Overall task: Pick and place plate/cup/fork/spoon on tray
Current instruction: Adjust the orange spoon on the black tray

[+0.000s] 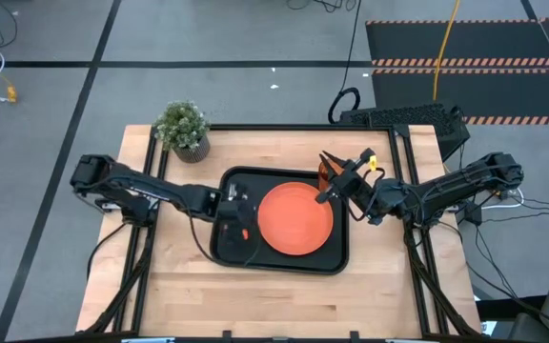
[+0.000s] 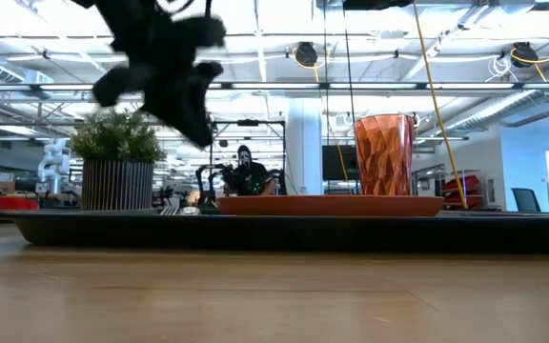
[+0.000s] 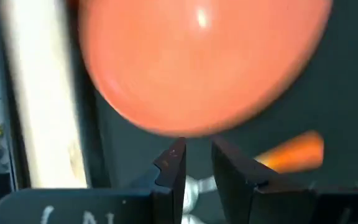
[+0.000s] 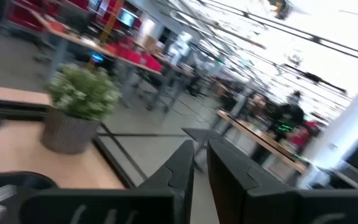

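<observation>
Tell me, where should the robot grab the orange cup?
Probably around the middle of the cup's side wall, coming in level from the right. It stands upright and is taller than it is wide, so the sides give an easy hold. The plate lies close on its left, which leaves less room there.

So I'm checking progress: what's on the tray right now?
On the black tray sit the orange plate and, at its far right corner, the cup. An orange-handled spoon lies beside the plate under the left gripper. A fork shows too.
</observation>
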Action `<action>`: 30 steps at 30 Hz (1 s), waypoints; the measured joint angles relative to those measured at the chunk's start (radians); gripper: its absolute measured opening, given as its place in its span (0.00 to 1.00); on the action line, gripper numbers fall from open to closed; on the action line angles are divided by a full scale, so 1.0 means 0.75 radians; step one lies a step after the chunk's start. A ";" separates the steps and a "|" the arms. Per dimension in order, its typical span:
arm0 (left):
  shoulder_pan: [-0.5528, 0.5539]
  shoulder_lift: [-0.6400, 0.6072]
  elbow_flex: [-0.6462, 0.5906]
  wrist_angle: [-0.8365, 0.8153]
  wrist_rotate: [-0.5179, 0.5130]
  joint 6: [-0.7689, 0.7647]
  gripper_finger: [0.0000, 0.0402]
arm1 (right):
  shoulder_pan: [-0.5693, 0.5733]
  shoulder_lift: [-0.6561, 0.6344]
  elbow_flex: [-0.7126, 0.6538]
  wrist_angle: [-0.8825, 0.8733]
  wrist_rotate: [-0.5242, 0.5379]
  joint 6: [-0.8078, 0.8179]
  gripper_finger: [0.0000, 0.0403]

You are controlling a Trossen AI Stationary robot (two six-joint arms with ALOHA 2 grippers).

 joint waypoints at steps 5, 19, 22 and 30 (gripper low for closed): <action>-0.005 -0.124 0.000 0.323 0.071 -0.170 0.20 | -0.012 0.000 0.000 -0.009 -0.107 0.044 0.12; 0.176 -0.718 0.001 0.463 0.109 -0.196 0.20 | -0.169 0.034 0.001 -0.191 -0.600 0.476 0.37; 0.224 -0.774 0.001 0.477 0.109 -0.145 0.20 | -0.203 0.124 0.034 -0.198 -0.650 0.521 0.39; 0.345 -0.827 -0.022 0.499 0.138 -0.070 0.20 | -0.190 0.602 0.546 -0.623 -0.714 0.548 0.39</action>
